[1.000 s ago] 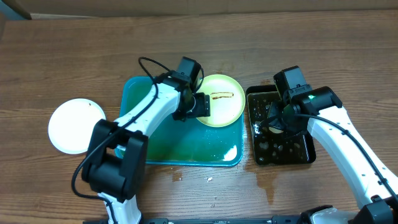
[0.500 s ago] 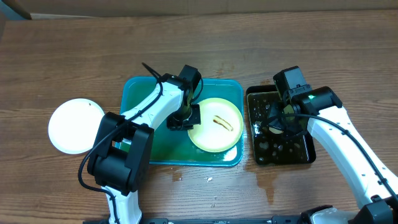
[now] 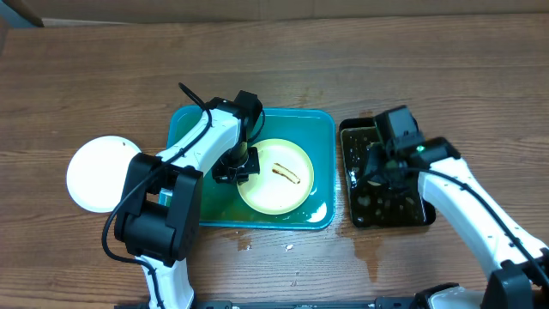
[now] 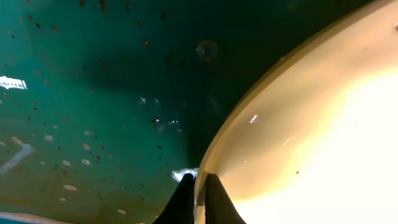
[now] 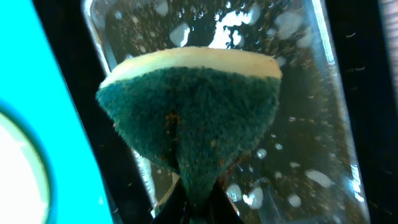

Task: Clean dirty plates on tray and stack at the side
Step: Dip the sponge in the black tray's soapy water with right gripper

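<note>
Overhead: pale yellow-green plate (image 3: 276, 176) lies in the teal tray (image 3: 184, 129), right of centre, with one brown smear (image 3: 287, 173) across its middle. Left gripper (image 4: 198, 186) is closed to a narrow pinch on the plate's left rim. The left wrist view shows a finger on either side of the lip. Right gripper (image 5: 196, 199) is clamped on a folded green sponge (image 5: 193, 106) over the black tray (image 3: 390, 215). One white plate (image 3: 99, 172) sits on the table (image 3: 429, 69), left of the tray. Risk — the tray floor looks wet and the rim hold is thin, so wiping pressure could swing the plate or pull it free.
</note>
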{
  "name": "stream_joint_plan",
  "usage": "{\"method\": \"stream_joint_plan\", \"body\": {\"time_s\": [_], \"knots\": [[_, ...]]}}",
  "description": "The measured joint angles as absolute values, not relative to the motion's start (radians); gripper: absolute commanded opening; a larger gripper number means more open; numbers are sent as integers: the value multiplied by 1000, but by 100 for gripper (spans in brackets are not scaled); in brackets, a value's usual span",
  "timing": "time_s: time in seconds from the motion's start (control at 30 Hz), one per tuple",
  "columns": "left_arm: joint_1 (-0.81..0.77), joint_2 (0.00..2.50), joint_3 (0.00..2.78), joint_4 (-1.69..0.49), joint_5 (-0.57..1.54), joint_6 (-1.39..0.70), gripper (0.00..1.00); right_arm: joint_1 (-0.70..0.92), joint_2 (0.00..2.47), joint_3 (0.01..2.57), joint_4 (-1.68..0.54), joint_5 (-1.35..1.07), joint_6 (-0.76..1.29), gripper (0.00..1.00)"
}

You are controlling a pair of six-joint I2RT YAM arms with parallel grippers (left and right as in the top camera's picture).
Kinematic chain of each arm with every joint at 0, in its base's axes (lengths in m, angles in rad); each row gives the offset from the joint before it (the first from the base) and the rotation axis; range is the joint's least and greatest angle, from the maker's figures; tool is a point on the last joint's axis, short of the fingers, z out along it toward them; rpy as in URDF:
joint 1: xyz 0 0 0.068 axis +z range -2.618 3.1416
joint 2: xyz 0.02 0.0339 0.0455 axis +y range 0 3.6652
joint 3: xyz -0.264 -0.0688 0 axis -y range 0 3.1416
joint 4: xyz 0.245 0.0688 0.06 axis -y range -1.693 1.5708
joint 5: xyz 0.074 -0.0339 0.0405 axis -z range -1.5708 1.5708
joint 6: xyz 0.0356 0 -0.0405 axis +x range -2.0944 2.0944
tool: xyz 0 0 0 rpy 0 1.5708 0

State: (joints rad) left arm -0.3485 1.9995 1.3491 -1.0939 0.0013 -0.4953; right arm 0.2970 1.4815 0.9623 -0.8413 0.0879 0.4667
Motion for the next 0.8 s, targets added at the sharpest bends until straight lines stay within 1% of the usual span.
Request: {"method": "stream_joint_plan", "body": {"time_s": [0.13,0.27,0.43,0.53,0.63,0.7,0.8], "knots": [[-349,2000,1349,-1097,-6,-495,4,297,1485,841,-694,49,458,4],[-349,1999,1349,-1097,-6,-495,4,297,1486,747,-651,-6,484,4],[-349,2000,1349,-1097,-6,-495,4,293,1478,694,-728,33,702,4],[-349,1999,1349,-1097,-6,-495,4,280,1470,683,-717,55,814,4],[-349,1999,1349,-1097,-6,-495,4,270,1467,665,-598,10,815,4],[-349,1999,1349,-1097,-6,-495,4,262,1476,655,-456,-90,772,4],[-349,2000,1349,-1097,-8,-495,4,265,1486,652,-376,-243,718,4]]}}
